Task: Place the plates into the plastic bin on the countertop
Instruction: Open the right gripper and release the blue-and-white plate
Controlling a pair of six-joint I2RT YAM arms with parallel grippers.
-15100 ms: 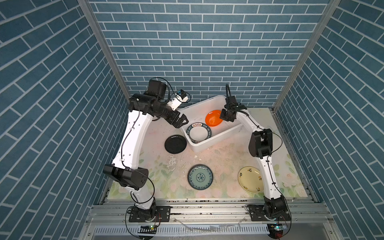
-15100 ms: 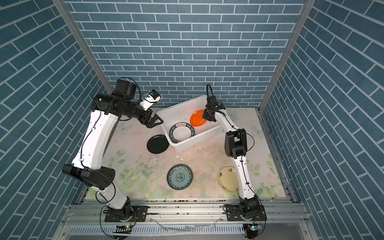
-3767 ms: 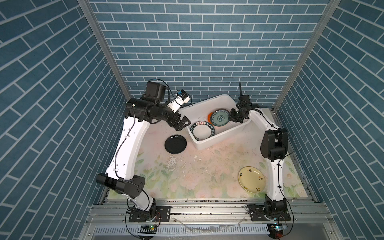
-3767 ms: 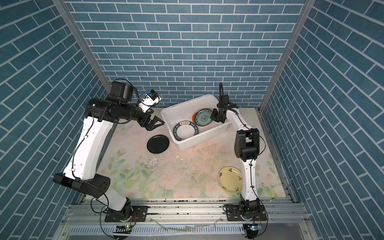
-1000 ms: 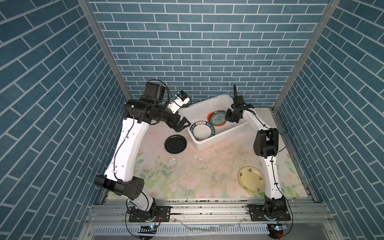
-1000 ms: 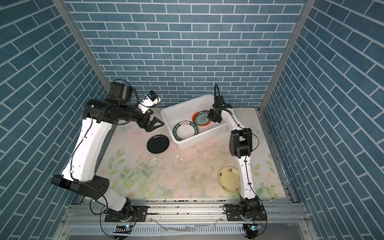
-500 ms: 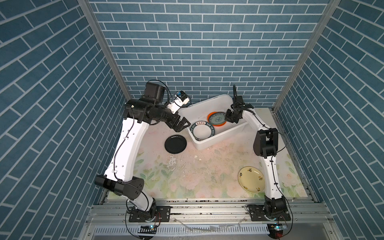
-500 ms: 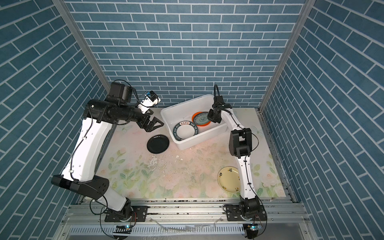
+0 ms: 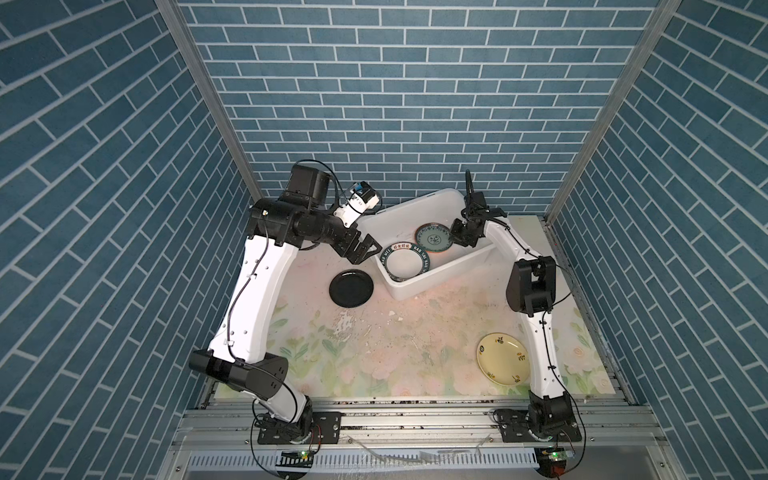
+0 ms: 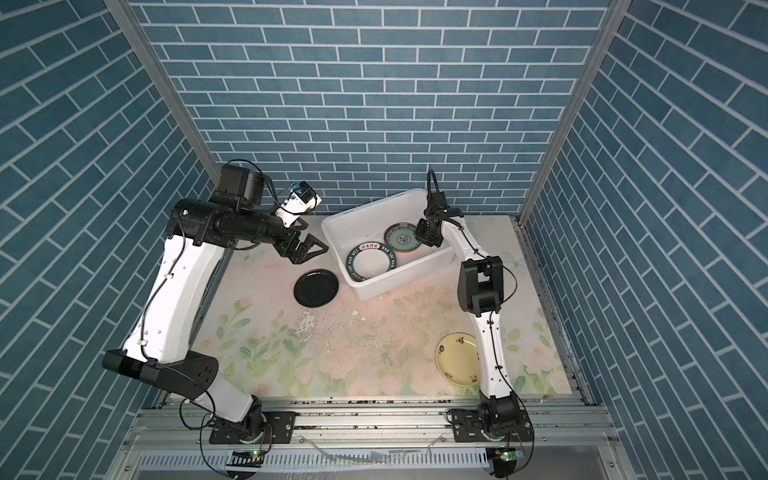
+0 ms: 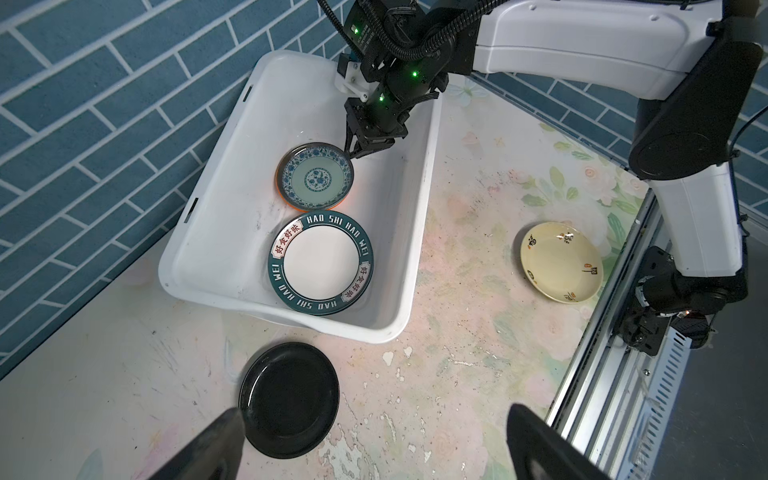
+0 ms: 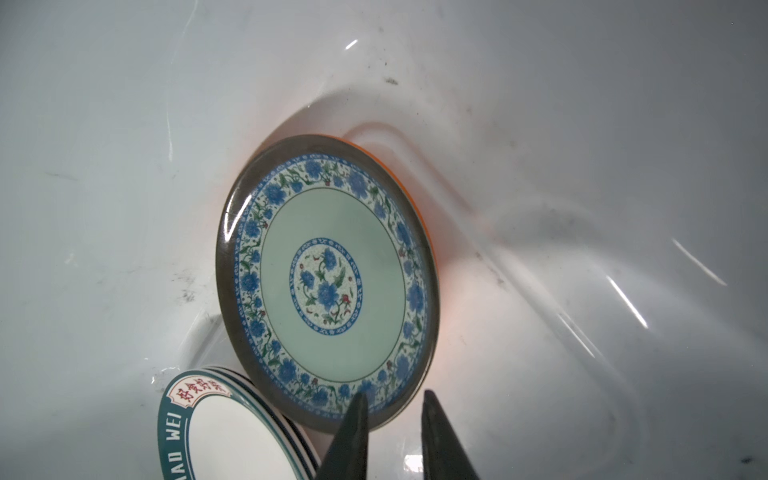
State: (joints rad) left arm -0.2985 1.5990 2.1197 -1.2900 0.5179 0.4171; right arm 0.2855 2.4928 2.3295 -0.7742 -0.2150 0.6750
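Note:
The white plastic bin (image 9: 415,203) (image 10: 374,212) stands at the back of the countertop (image 9: 395,340). Inside it, a teal patterned plate (image 12: 328,278) (image 11: 315,176) lies on an orange plate (image 12: 432,245), beside a white plate with a lettered rim (image 11: 321,264) (image 9: 405,262). My right gripper (image 12: 392,399) (image 9: 455,237) is down in the bin, narrowly open, with its fingers astride the teal plate's edge. A black plate (image 9: 351,288) (image 11: 289,399) lies left of the bin, below my wide-open, empty left gripper (image 9: 368,251) (image 11: 374,411). A cream-yellow plate (image 9: 500,359) (image 11: 561,262) sits at the front right.
Blue tiled walls close in the back and both sides. A grey metal rail (image 9: 415,415) runs along the front edge. The countertop's middle is chipped and scuffed (image 9: 353,328). The right arm's lower link (image 9: 540,345) stands close beside the cream-yellow plate.
The right gripper's jaws have parted a little at the teal plate's edge, and the plate now lies on the orange one. The left arm has stayed still.

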